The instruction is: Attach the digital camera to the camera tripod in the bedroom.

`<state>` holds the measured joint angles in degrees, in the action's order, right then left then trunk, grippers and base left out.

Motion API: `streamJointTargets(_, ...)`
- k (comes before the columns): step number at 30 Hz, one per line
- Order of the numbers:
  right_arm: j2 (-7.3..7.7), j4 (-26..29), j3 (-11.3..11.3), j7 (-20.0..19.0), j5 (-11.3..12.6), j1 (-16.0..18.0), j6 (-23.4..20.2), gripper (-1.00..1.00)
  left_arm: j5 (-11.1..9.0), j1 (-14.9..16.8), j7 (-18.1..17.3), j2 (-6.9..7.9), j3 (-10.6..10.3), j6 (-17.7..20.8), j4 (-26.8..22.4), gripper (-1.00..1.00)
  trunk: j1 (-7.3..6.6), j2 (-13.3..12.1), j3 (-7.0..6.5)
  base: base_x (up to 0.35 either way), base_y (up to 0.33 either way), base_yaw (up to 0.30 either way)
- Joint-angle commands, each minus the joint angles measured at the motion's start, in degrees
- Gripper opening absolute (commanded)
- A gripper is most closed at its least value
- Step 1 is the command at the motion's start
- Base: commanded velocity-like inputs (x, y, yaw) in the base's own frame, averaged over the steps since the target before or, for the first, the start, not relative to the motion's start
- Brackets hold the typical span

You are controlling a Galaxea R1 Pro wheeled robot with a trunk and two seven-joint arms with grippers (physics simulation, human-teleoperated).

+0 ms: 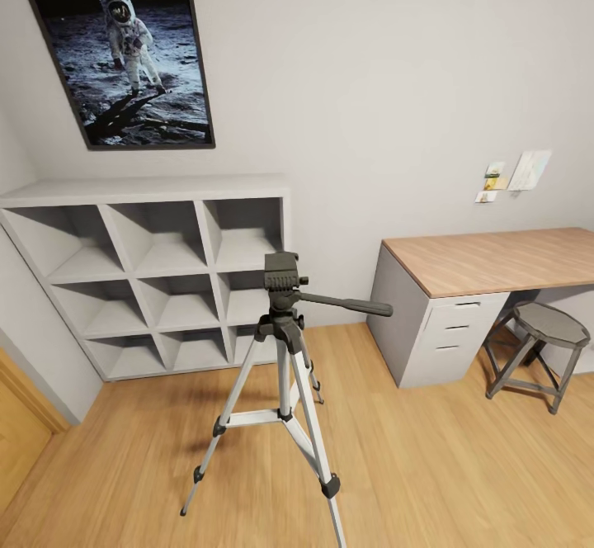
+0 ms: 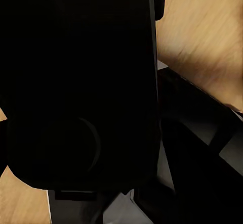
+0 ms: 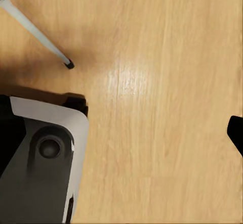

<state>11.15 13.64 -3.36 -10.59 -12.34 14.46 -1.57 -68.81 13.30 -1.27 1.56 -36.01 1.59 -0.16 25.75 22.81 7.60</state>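
Note:
The camera tripod (image 1: 286, 366) stands on the wood floor in the middle of the bedroom, silver legs spread. Its black head (image 1: 281, 277) is bare on top and its long pan handle (image 1: 351, 305) points right. In the left wrist view the digital camera (image 2: 81, 92) is a black box with a round lens, hanging close to the lens above the floor; my left gripper holds it with its fingers hidden behind it. My right gripper (image 3: 126, 133) hangs over bare floor with one dark fingertip (image 3: 236, 133) at the frame edge. One tripod leg (image 3: 35, 29) and its foot lie near it.
A white cube shelf (image 1: 157, 267) stands against the wall behind the tripod, under an astronaut poster (image 1: 124, 61). A wood-topped white desk (image 1: 495, 261) and a grey stool (image 1: 540, 337) are at the right. My white and grey base (image 3: 45, 163) shows in the right wrist view.

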Motion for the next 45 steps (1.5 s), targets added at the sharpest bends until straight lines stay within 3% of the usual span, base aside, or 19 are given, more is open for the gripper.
streamJointTargets(1,-0.06,1.6,-0.3,-0.3,-0.6,0.0,-0.9,1.00,-0.5,0.0,-0.1,0.02,-0.5,0.2,0.0,-1.00,0.03,0.1,0.12,0.000,0.000,0.000)
streamJointTargets(9,-0.59,15.5,-0.1,-0.5,-0.7,0.0,-11.8,1.00,-0.5,0.1,-0.1,0.02,-0.5,0.2,0.0,-1.00,0.03,0.1,0.12,0.000,0.000,0.000)
streamJointTargets(14,-0.86,29.1,-0.1,-1.6,-0.4,0.0,-21.4,1.00,-0.5,0.0,-0.1,0.02,-0.4,0.2,0.0,-1.00,0.03,0.1,0.12,0.000,0.000,0.000)
streamJointTargets(19,-0.99,38.2,0.1,-3.7,-0.3,0.0,-28.4,1.00,-0.5,0.0,-0.1,0.02,-0.4,0.2,0.0,-1.00,0.03,0.1,0.12,0.000,0.000,0.000)
streamJointTargets(27,-0.98,43.0,0.0,-8.0,-0.5,0.0,-31.7,1.00,-0.5,0.0,-0.1,0.02,-0.4,0.2,0.0,-1.00,0.03,0.1,0.12,0.000,0.000,0.000)
streamJointTargets(36,-1.03,47.0,0.0,-9.0,-0.4,0.0,-33.0,1.00,-0.5,0.0,-0.1,0.08,-0.4,0.2,0.0,-1.00,0.03,0.1,0.12,0.000,0.000,0.000)
streamJointTargets(45,-1.15,54.6,0.1,-9.1,-0.1,0.0,-38.8,1.00,-0.5,0.0,-0.1,0.11,-0.4,0.2,0.0,-1.00,0.03,0.1,0.12,0.000,0.000,0.000)
